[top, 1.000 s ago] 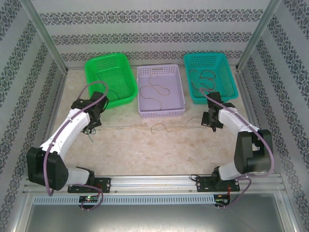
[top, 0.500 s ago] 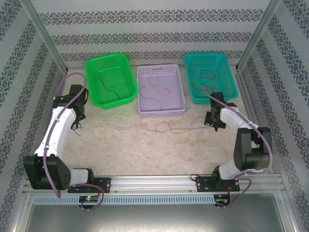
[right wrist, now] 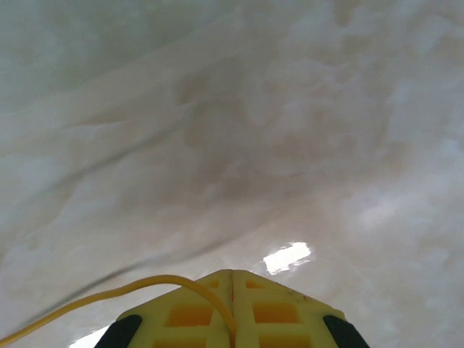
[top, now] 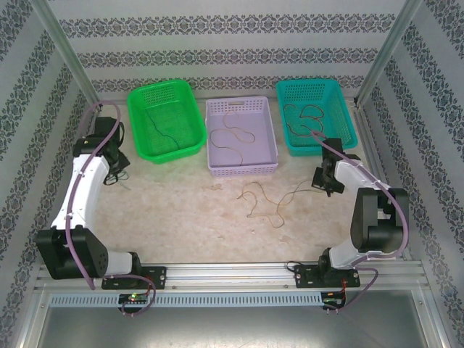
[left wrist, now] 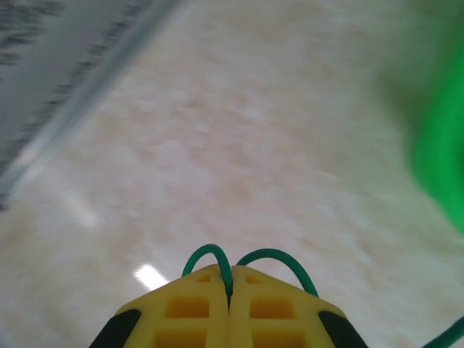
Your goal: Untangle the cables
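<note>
The pale, marbled surface (top: 181, 225) filled the floor of the patterned enclosure. From the top view, the left arm (top: 83, 192) reached from its base at 7 o'clock up to about 10 o'clock, near the left wall. The right arm (top: 370, 196) rose from 5 o'clock and bent in toward 3 o'clock.

Three baskets stood in a row along the far edge. The green basket (top: 177, 152) was at 11 o'clock, the lavender basket (top: 243, 168) at 12 and the teal basket (top: 308, 85) at 1. Each had a thin cable lying curled inside: a dark one (top: 161, 130) in the green, a brownish one (top: 235, 134) in the lavender, and a dark one (top: 308, 112) in the teal.

On the bare surface just toward 3 o'clock of centre lay the loose cables (top: 261, 199), a small heap of pale curly loops. One fine strand ran off from the heap toward the right arm's end.

The left jaws were pressed fully together, yellow fingertips (left wrist: 188, 304) meeting at a seam. They were pinching a green cable (left wrist: 279, 255), which arched out of that seam in two small loops. The right jaws were likewise closed tight on a yellow cable (right wrist: 109, 292). It left the seam and trailed away toward 8 o'clock in the right wrist view.
</note>
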Controlling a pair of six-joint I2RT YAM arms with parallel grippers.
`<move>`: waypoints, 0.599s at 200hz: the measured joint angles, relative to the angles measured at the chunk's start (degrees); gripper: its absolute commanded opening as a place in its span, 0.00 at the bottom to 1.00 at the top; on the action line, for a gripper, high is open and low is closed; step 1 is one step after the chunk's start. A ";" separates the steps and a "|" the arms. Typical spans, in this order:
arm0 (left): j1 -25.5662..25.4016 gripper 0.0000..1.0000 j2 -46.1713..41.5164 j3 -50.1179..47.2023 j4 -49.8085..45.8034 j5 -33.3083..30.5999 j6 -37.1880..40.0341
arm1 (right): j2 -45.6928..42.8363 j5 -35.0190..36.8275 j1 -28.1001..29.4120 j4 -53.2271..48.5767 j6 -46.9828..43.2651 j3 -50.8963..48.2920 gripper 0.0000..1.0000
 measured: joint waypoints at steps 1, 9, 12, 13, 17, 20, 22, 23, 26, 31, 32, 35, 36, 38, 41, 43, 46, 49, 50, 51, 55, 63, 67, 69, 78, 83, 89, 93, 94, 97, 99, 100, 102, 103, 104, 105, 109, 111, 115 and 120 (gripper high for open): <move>-0.20 0.00 0.00 -0.07 0.37 0.48 0.04 | 0.00 -0.02 0.11 0.02 0.04 0.00 0.00; -1.90 0.00 0.00 -0.52 2.54 4.28 0.02 | 0.00 -0.33 1.44 0.11 0.33 0.00 0.00; -2.67 0.00 0.00 -0.76 3.39 5.88 0.00 | 0.00 -0.44 1.84 0.13 0.37 0.00 0.00; -2.89 0.00 0.00 -0.83 3.56 6.32 0.00 | 0.00 -0.48 1.92 0.13 0.37 0.02 0.01; -4.02 0.00 0.00 -1.16 4.70 8.07 0.02 | 0.00 -0.70 2.45 0.15 0.50 0.02 0.05; -4.94 0.00 0.00 -1.42 5.57 9.64 0.00 | 0.00 -0.90 2.78 0.15 0.55 0.04 0.09; -5.55 0.00 -0.02 -1.55 6.21 10.49 0.00 | -0.02 -1.07 3.02 0.13 0.66 0.07 0.11; -5.97 0.00 -0.02 -1.64 6.54 11.06 0.00 | -0.02 -1.11 3.08 0.11 0.70 0.07 0.13; -6.86 0.00 -0.02 -1.86 7.37 12.50 0.00 | -0.04 -1.36 3.34 0.07 0.85 0.13 0.16; -8.44 0.00 -0.09 -2.23 8.81 14.67 -0.02 | -0.09 -1.70 3.72 -0.04 0.96 0.28 0.23; -8.90 0.00 -0.11 -2.34 9.27 15.37 0.00 | -0.17 -1.81 3.78 -0.11 1.16 0.35 0.24; -9.81 0.00 -0.17 -2.51 10.01 16.68 -0.04 | -0.26 -1.97 3.85 -0.15 1.07 0.44 0.28; -10.01 0.00 -0.20 -2.56 10.19 16.85 -0.04 | -0.28 -2.03 3.87 -0.17 0.92 0.46 0.29; -10.58 0.00 -0.22 -2.69 10.73 17.81 -0.07 | -0.37 -2.16 4.04 -0.24 1.20 0.59 0.31; -11.41 0.00 -0.26 -2.80 11.39 19.04 -0.17 | -0.61 -2.43 4.24 -0.39 1.62 0.74 0.34; -12.00 0.00 -0.35 -2.89 11.89 19.91 -0.20 | -0.70 -2.47 4.37 -0.52 1.36 0.92 0.35; -12.74 0.00 -0.42 -2.97 12.63 21.09 -0.26 | -0.96 -2.54 4.57 -0.74 1.55 1.11 0.38; -13.42 0.00 -0.52 -3.10 13.31 22.32 -0.39 | -1.33 -2.84 4.87 -1.05 1.73 1.49 0.39; -13.70 0.00 -0.57 -3.15 13.62 22.84 -0.42 | -1.40 -2.84 4.92 -1.09 1.60 1.55 0.40; -13.84 0.00 -0.59 -3.15 13.77 23.10 -0.42 | -1.55 -2.80 4.96 -1.25 1.64 1.73 0.40; -14.71 0.00 -0.79 -3.19 14.64 24.76 -0.68 | -2.12 -3.13 5.31 -1.64 2.08 2.23 0.42; -15.74 0.00 -1.16 -3.28 16.35 27.41 -1.25 | -3.43 -3.32 6.25 -2.45 2.14 3.54 0.43; -16.13 0.00 -1.40 -3.28 17.22 28.98 -1.57 | -4.33 -3.56 7.02 -2.89 2.47 4.46 0.44; -16.24 0.00 -1.49 -3.28 17.55 29.46 -1.70 | -4.59 -3.52 7.28 -3.04 2.40 4.76 0.44; -16.63 0.00 -1.90 -3.28 19.63 32.37 -2.49 | -6.47 -3.82 9.14 -3.74 2.69 6.93 0.45; -16.68 0.00 -2.05 -3.28 20.85 33.83 -2.97 | -7.54 -4.11 10.40 -3.96 3.15 8.22 0.45; -16.83 0.00 -2.08 -3.28 22.12 35.47 -3.48 | -8.72 -4.33 11.96 -4.20 3.56 9.70 0.46; -16.90 0.00 -2.08 -3.28 23.10 36.41 -3.80 | -9.57 -4.50 13.07 -4.37 3.80 10.82 0.46; -16.90 0.00 -2.08 -3.28 23.23 36.63 -3.87 | -9.73 -4.59 13.33 -4.42 3.85 11.02 0.46; -16.94 0.00 -2.03 -3.28 23.80 37.29 -4.09 | -10.36 -4.50 14.43 -4.52 3.98 11.87 0.46; -16.98 0.00 -1.99 -3.28 24.13 37.75 -4.26 | -10.62 -4.57 14.82 -4.55 4.04 12.20 0.46; -17.03 0.00 -1.92 -3.28 24.44 38.10 -4.42 | -10.88 -4.72 15.28 -4.55 4.20 12.57 0.46; -17.09 0.00 -1.84 -3.28 24.74 38.51 -4.59 | -11.23 -4.72 16.02 -4.57 4.44 13.03 0.46; -17.11 0.00 -1.84 -3.28 24.90 38.66 -4.61 | -11.34 -4.70 16.24 -4.57 4.44 13.18 0.46; -17.14 0.00 -1.81 -3.28 25.00 38.77 -4.66 | -11.56 -4.70 16.65 -4.57 4.48 13.49 0.46; -17.18 0.00 -1.77 -3.28 25.22 39.08 -4.76 | -11.69 -4.74 16.87 -4.57 4.52 13.64 0.46; -17.38 0.00 -1.53 -3.26 25.92 39.82 -5.03 | -12.37 -4.94 18.53 -4.52 4.96 14.51 0.46; -17.42 0.00 -1.42 -3.26 26.25 40.26 -5.18 | -12.68 -4.96 19.28 -4.50 5.03 14.88 0.46; -17.62 0.00 -1.16 -3.23 26.84 40.92 -5.44 | -13.18 -5.42 20.70 -4.35 5.31 15.47 0.45; -17.81 0.00 -0.79 -3.17 27.52 41.70 -5.79 | -13.77 -5.88 22.43 -3.87 5.55 16.13 0.44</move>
